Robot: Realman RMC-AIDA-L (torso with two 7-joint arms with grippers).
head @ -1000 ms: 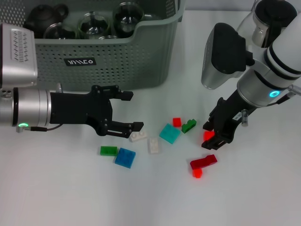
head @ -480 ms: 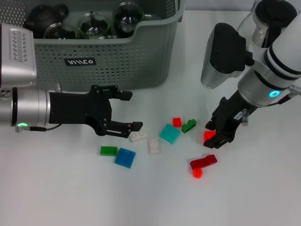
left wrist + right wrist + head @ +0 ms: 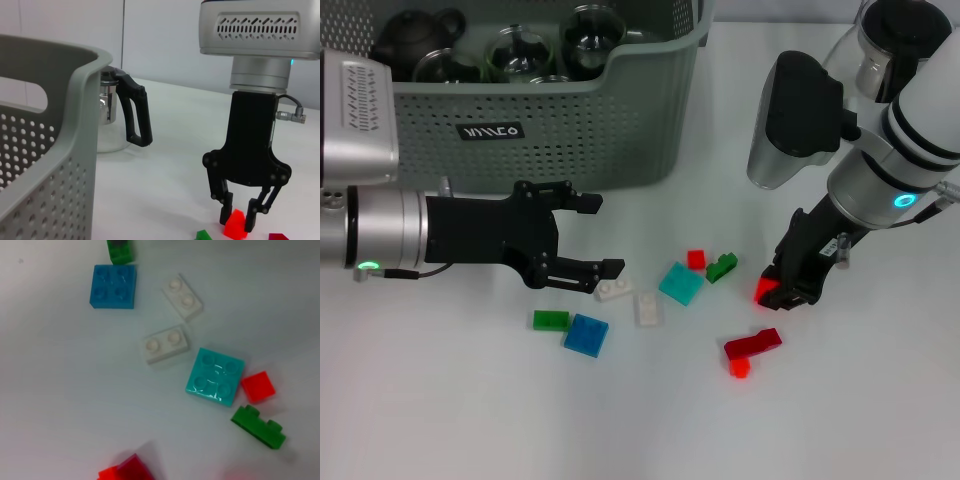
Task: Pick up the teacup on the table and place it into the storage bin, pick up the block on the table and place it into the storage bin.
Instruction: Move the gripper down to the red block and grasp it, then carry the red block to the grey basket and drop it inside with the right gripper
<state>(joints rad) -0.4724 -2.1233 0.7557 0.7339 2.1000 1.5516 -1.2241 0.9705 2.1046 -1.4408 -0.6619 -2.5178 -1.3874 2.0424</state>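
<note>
My right gripper stands over the table at the right, shut on a small bright red block. The left wrist view shows that right gripper from the front, its two fingers pressed on the red block, which touches the table. The grey-green storage bin fills the back left and holds several glass teacups and a dark teapot. No teacup shows on the table. In front of the bin my left gripper hovers open and holds nothing.
Loose blocks lie between the arms: green, blue, two white, teal, small red, green and dark red. A glass pitcher stands at the back right.
My right gripper's fingers have come together on the bright red block, and the hand has turned slightly. The left arm has stayed in place.
</note>
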